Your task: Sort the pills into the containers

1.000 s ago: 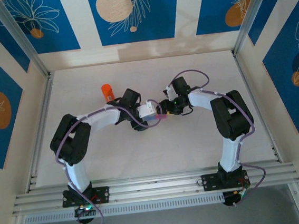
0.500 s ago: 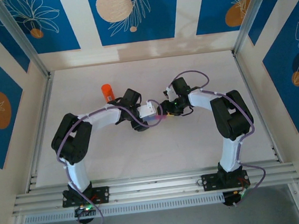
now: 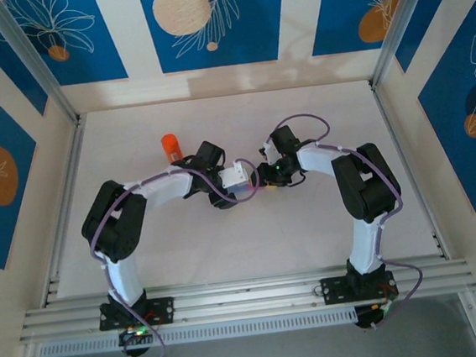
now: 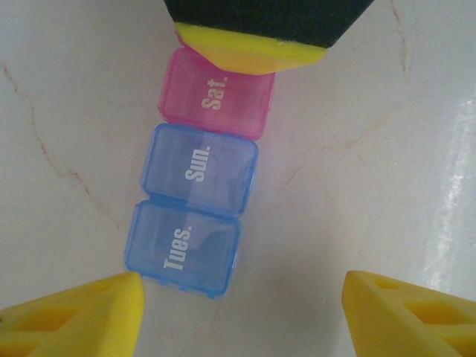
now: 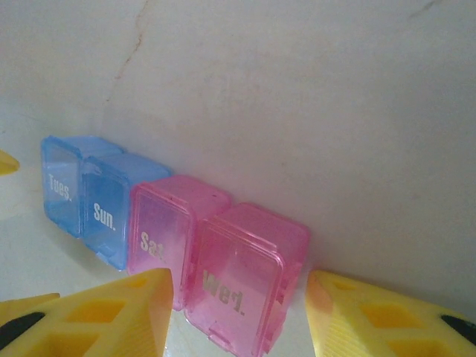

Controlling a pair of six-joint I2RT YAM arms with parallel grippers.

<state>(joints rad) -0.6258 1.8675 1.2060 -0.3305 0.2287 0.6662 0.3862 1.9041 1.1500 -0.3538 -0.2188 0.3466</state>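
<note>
Plastic: the pill-box strip (image 4: 199,178) is translucent and glossy, a row of joined square sections with rounded corners and moulded lids, all lids down.
Colours: in the right wrist view the pill-box strip (image 5: 171,230) runs blue, blue, pink, pink.
Lettering: white print on each lid, reading "Tues.", "Sun." and "Sat."; the last pink lid seems to read "Wed.", its final letter unclear.
Place: the strip lies flat on the table (image 4: 357,149), mid-table, between the two grippers.
Left gripper (image 4: 242,301): yellow wedge-shaped fingertips with hollow ribbed faces, spread wide, nothing held; one fingertip (image 4: 82,316) sits just beside the corner of the "Tues." end, the other is well apart from the strip.
Right gripper (image 5: 238,297): jaws apart, one yellow fingertip on each side of the "Wed." section; whether they touch it cannot be told. From the left wrist view its black finger (image 4: 249,52) with a yellow tip covers the strip's end beyond "Sat."
Table surface: off-white, smooth, shiny, with thin brownish veins like marble.
Arms: white links and black joints, the left arm (image 3: 163,186) and right arm (image 3: 329,157) bent inward toward each other.
Orange cylinder (image 3: 169,143): stands on the table behind the left arm.
Walls (image 3: 206,21): blue panels with white line-drawn leaves and peach circles.
</note>
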